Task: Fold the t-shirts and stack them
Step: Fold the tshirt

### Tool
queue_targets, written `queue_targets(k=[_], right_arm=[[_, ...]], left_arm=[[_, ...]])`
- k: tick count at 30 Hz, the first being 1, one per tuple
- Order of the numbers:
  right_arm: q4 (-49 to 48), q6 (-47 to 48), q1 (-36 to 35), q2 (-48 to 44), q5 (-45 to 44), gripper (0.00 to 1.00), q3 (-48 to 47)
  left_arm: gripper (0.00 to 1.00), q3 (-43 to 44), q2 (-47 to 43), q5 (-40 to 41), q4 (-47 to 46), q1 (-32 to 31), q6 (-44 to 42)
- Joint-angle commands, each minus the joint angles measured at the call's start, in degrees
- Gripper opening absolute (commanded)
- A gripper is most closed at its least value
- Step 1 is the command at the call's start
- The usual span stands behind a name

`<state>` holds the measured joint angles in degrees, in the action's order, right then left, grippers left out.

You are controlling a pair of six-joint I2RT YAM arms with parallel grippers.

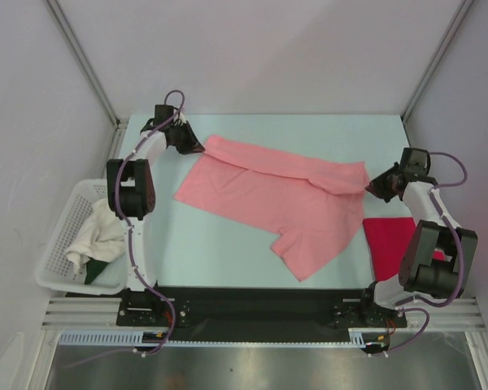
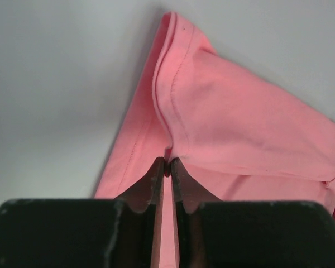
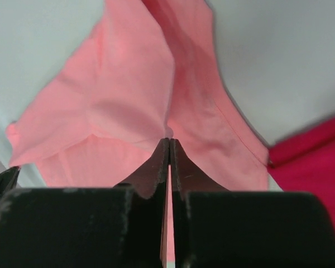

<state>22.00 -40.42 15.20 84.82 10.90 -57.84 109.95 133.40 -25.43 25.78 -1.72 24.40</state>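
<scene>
The pink shirt point(image 1: 268, 191) lies spread on the table point(image 1: 203, 252), right of the basket point(image 1: 53, 280). Its far edge is doubled over toward the near side as a long flap. The red shirt point(image 1: 388, 244) lies farther right of the basket, just beside the pink one's near-right edge, and looks already folded.

The left gripper point(image 1: 198, 149) pinches the flap's end nearest the basket. Its wrist view shows the jaws almost together with pink cloth in the slit. The right gripper point(image 1: 371, 186) is pressed together on the flap's end farthest from the basket.

This looks like fold 1 of the pink shirt, a lengthwise one, being laid down. Next, I judge, the 2 grippers should let go and lift off without dragging the flap, then take the sleeve side for fold 2.
</scene>
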Motion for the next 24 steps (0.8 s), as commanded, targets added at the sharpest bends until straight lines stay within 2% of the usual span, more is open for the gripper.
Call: queue_targets(k=[1,2,3,4,5,6,9,10,13,16,20,24], right_arm=[[6.11,-1.85,-0.52,-1.50,-5.96,0.05,1.59],[8.74,-1.94,-0.35,-1.06,-6.41,0.10,1.77],[9.37,-0.37,-0.35,-0.10,-5.98,0.20,1.60],[10.16,0.69,-0.52,0.35,-5.89,0.26,1.07],[10.86,2.00,-0.96,0.87,-6.84,0.31,-1.02],[10.35,3.93,-0.96,1.75,-6.94,0.41,-2.17],[6.31,11.31,-0.18,5.43,-4.50,0.61,-9.80],[5.95,15.33,-0.17,10.23,-3.70,0.62,-12.35],[6.56,18.79,0.09,20.43,0.25,0.66,-22.64],[8.66,19.42,0.27,28.00,5.09,0.67,-30.29],[8.77,18.98,0.00,30.49,8.08,0.65,-32.86],[8.15,18.63,0.00,30.85,9.14,0.62,-32.51]], left_arm=[[0.15,-0.78,-1.90,2.75,2.26,0.49,-2.34],[0.27,-1.75,-2.79,3.89,2.34,0.49,-3.13],[0.34,-3.24,-3.93,6.42,2.43,0.49,-3.48],[0.40,-3.60,-5.51,7.23,2.52,0.49,-3.92],[0.54,-3.60,-6.04,7.67,2.52,0.49,-4.79],[0.62,-2.30,-6.31,8.29,2.69,0.49,-5.15],[0.73,4.44,-3.60,6.89,3.31,0.49,-6.47],[0.74,6.66,-1.94,5.23,3.40,0.31,-6.65],[0.74,14.66,4.22,3.90,3.14,-0.56,-7.96],[0.71,15.12,7.04,2.23,-1.08,-1.01,-7.79],[0.60,17.40,10.73,-0.06,-2.75,-2.32,-6.39],[0.58,18.02,12.58,1.43,-4.59,-3.47,-4.54]])
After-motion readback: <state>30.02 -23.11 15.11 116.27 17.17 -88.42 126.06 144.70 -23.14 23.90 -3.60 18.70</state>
